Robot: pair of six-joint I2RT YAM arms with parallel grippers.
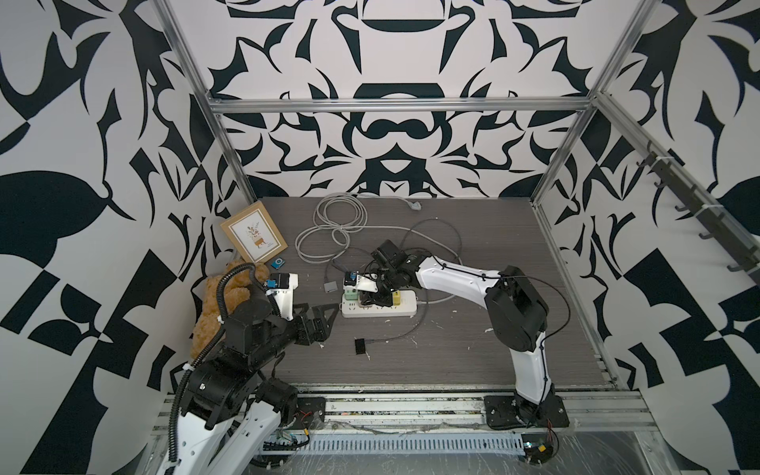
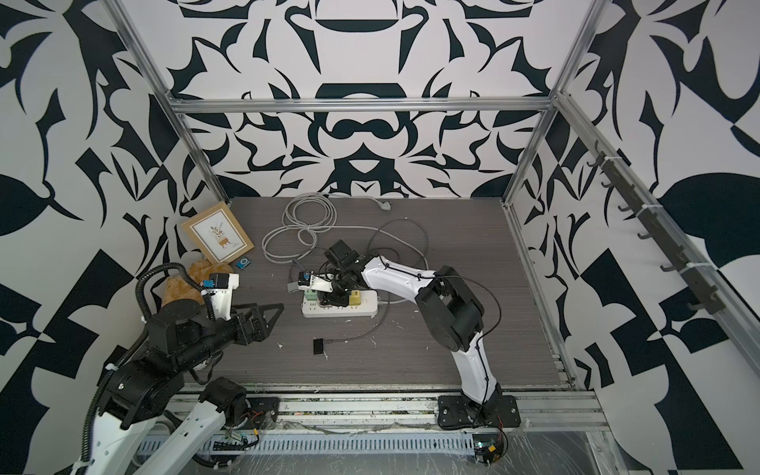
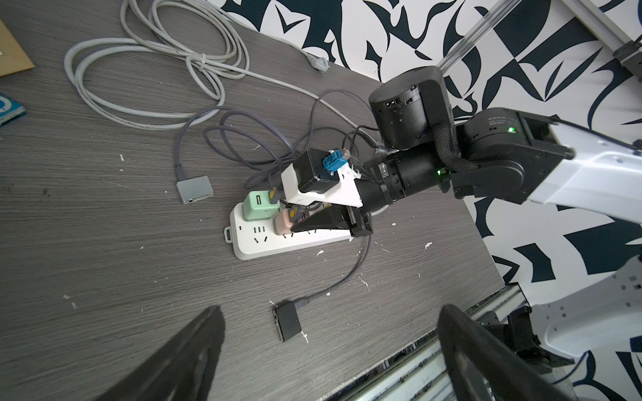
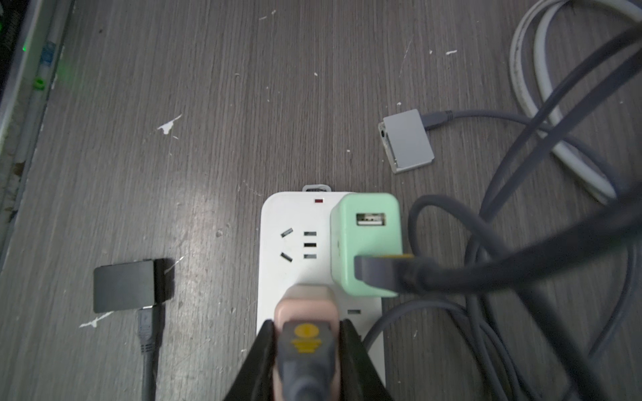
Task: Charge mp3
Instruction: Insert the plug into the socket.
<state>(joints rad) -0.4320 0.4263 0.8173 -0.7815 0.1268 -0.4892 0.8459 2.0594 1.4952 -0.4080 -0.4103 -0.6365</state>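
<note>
The mp3 (image 1: 277, 263) lay flat at the far left of the table (image 1: 473, 349), just beside the picture frame (image 1: 253, 231) and well apart from the power strip (image 1: 390, 311); being square, it showed no long axis; it sat farther back and left of the left jaws, which gaped empty and pointed toward the strip, so the left arm (image 1: 263, 329) was the nearer. The right jaws were clamped on the pink charger (image 4: 305, 302); counted: one mp3, one grey device (image 4: 408, 140), one black device (image 4: 123, 286), three chargers with the green charger (image 4: 364, 243) and yellow charger (image 1: 395, 298), one strip.
</note>
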